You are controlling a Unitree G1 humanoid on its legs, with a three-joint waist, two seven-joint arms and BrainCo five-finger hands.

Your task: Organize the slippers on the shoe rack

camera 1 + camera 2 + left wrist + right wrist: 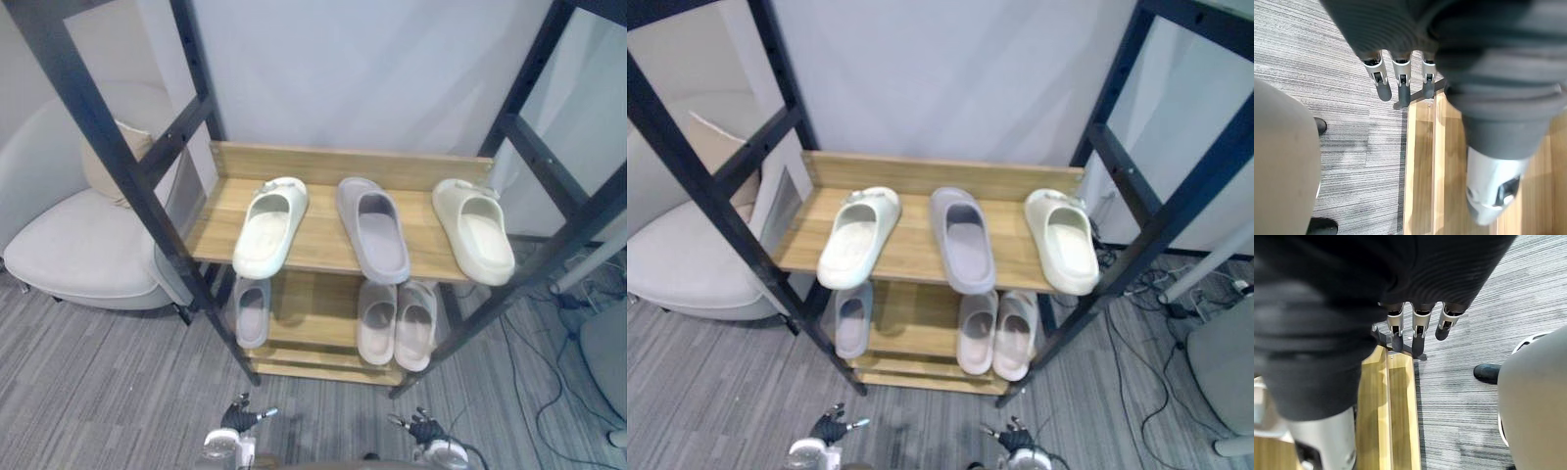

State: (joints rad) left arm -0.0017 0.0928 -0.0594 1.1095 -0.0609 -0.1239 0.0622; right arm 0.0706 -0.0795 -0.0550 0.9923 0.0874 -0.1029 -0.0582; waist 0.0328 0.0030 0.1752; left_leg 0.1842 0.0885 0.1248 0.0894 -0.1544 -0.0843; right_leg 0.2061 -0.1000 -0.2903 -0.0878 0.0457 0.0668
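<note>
As hands point(238, 419) point(423, 428) hang (fingers point(1382, 83) straight), slippers point(269, 227) line rack point(318, 243)

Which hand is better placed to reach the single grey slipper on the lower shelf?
Left, probably: the grey slipper lies at the left end of the lower shelf, beyond the open left hand; the right hand is farther across.

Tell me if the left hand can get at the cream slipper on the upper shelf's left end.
Probably yes. The left hand hangs open, low before the rack; the cream slipper lies at the upper shelf's open front edge, nothing on it. Only the dark post stands beside the path.
</note>
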